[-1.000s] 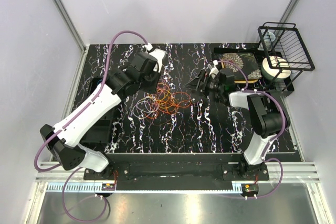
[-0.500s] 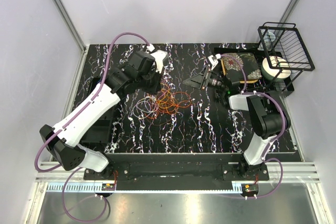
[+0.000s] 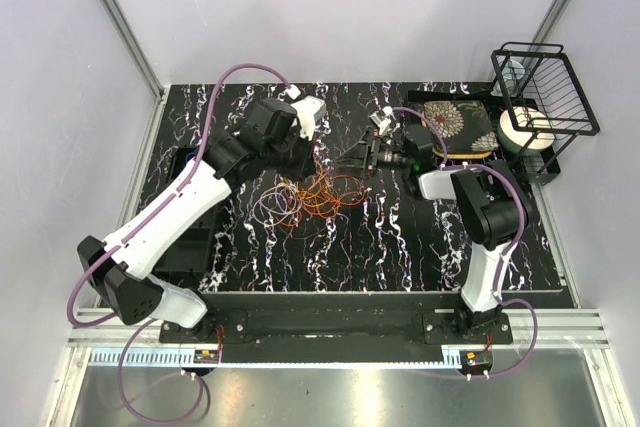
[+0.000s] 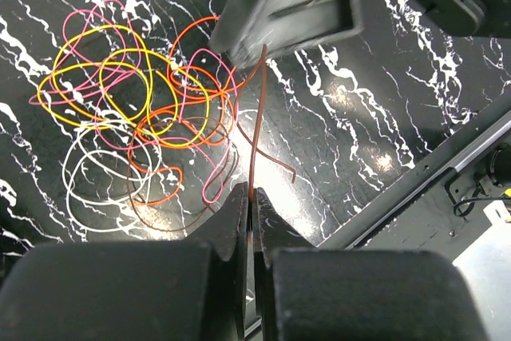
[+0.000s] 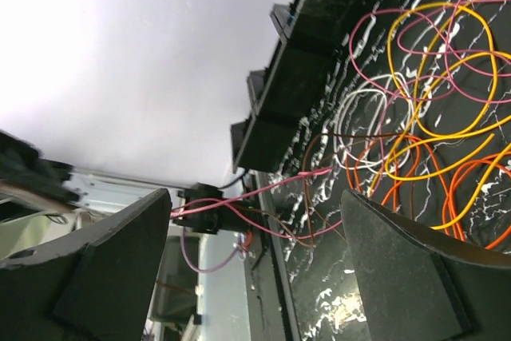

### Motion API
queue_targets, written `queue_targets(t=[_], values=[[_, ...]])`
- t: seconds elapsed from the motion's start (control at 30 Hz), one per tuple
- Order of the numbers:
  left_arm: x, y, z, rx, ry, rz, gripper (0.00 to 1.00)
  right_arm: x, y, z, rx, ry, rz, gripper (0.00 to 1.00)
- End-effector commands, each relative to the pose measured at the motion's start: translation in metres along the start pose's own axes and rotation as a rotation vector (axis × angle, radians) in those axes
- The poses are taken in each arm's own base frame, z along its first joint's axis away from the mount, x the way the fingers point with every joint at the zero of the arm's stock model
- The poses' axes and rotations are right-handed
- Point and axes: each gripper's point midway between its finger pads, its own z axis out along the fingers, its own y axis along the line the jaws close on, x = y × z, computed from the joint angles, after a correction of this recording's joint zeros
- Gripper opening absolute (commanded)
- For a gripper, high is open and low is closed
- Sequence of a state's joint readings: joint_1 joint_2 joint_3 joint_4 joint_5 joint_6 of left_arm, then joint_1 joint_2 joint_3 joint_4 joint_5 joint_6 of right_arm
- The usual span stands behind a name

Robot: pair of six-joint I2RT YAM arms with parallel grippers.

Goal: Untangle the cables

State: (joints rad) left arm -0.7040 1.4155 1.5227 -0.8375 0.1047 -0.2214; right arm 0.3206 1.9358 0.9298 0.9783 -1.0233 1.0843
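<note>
Top view: the cables (image 3: pixel 315 192) lie in a loose tangle of orange, yellow, pink and white loops at the middle of the black marbled desk (image 3: pixel 400 247). Both arms reach in to the upper edge of the heap, one from the left and one from the right. From this height I cannot tell how either pair of jaws stands. A black wire rack (image 3: pixel 545 87) sits at the upper right.

Left wrist view: at bottom centre the left jaws are pressed together on a brown cable (image 4: pixel 254 133). It runs straight up the frame to the other arm's dark finger (image 4: pixel 295 5). The rest of the loops spread over the left half, flat on the desk.

Right wrist view: the right jaws stand wide, with one finger (image 5: pixel 96 277) at lower left and the other at lower right. A pink cable (image 5: pixel 295 180) and a brown strand cross the gap between them. The coloured loops fill the upper right.
</note>
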Motion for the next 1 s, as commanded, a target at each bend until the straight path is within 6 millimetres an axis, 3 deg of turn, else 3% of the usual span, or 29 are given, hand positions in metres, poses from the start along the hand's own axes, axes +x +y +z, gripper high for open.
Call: queue_targets(t=[0.0, 0.2, 0.3, 0.43, 0.47, 0.67, 0.7, 0.73, 0.97], values=[[-0.009, -0.015, 0.007, 0.045, -0.046, 0.022, 0.00, 0.007, -0.001, 0.015, 0.049, 0.071, -0.047, 0.93], [-0.003, -0.018, 0.015, 0.022, -0.040, 0.041, 0.00, 0.013, -0.011, 0.021, 0.088, 0.098, -0.027, 0.92], [-0.002, -0.018, 0.019, 0.004, -0.036, 0.047, 0.00, 0.013, -0.012, 0.021, 0.094, 0.102, -0.026, 0.87], [-0.002, -0.014, 0.022, -0.024, -0.036, 0.044, 0.00, 0.014, -0.013, 0.022, 0.092, 0.110, -0.024, 0.68], [-0.002, -0.012, 0.023, -0.036, -0.034, 0.044, 0.00, 0.014, -0.013, 0.023, 0.092, 0.112, -0.026, 0.57], [-0.004, 0.001, 0.024, -0.115, -0.047, 0.032, 0.00, 0.015, -0.016, 0.024, 0.090, 0.123, -0.015, 0.19], [-0.004, 0.003, 0.023, -0.124, -0.048, 0.032, 0.00, 0.015, -0.016, 0.024, 0.090, 0.124, -0.014, 0.06], [-0.004, 0.005, 0.023, -0.133, -0.049, 0.027, 0.00, 0.015, -0.017, 0.024, 0.091, 0.124, -0.013, 0.01], [-0.005, 0.025, 0.013, -0.254, -0.055, 0.024, 0.00, 0.015, -0.021, 0.023, 0.108, 0.121, -0.013, 0.00]])
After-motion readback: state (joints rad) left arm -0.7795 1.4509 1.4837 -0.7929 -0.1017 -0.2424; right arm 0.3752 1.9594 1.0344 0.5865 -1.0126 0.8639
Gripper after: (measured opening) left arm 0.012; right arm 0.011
